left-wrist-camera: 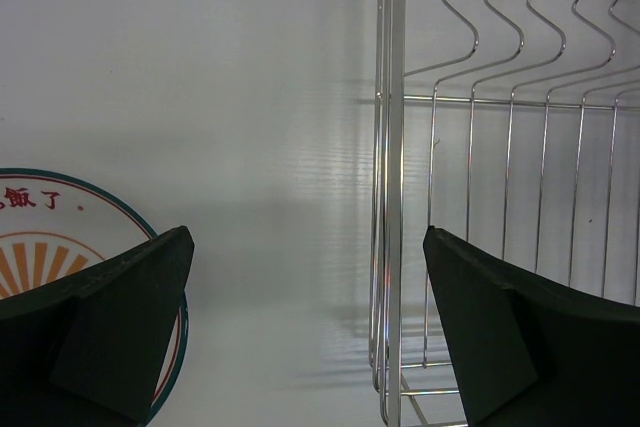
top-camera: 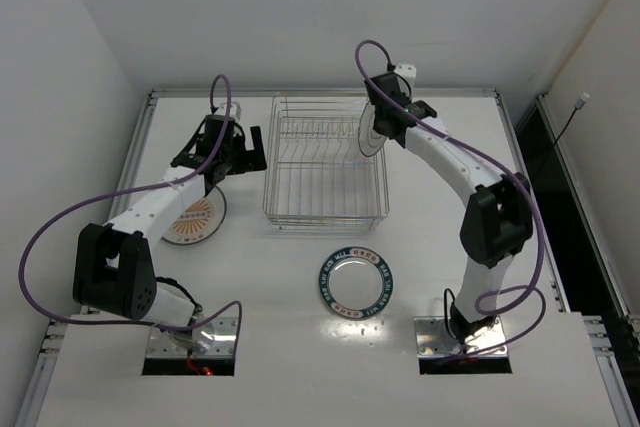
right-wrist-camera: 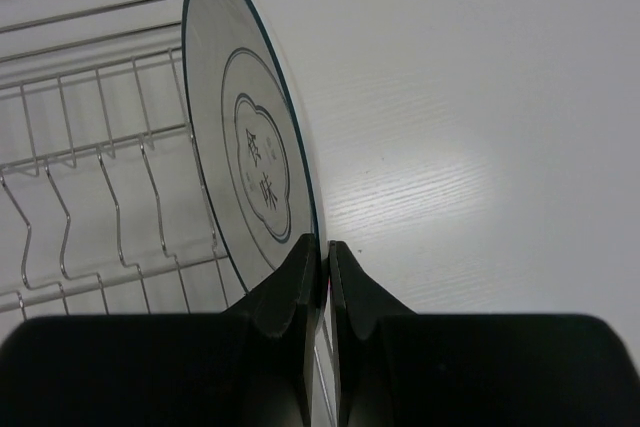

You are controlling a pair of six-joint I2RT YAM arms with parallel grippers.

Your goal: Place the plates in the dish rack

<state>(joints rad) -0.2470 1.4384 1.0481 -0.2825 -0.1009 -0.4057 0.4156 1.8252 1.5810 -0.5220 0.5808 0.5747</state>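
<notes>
The right claw [right-wrist-camera: 325, 265] is nearly closed, pinching the upper rim of a plain grey-white round plate [right-wrist-camera: 250, 137] that stands on edge at the right end of the silver wire dish rack [top-camera: 320, 172]. I cannot tell whether the plate sits between tines yet.

The grip takes only a narrow bite of rim, so the plate could pivot or slip. So close to the rack's right wall, it could strike the wire or drop outside onto the white tabletop [top-camera: 450, 277].

The left claw [left-wrist-camera: 307, 237] is wide open and empty, just beside the rack's left wall, where a finger could snag.

The orange-striped round plate [top-camera: 195, 219] and the round plate with a dark blue patterned rim [top-camera: 355, 284] lie flat outside the rack.

The orange plate bears red characters, "飯了" legible. The grey plate's centre shows two characters, too skewed to read.
</notes>
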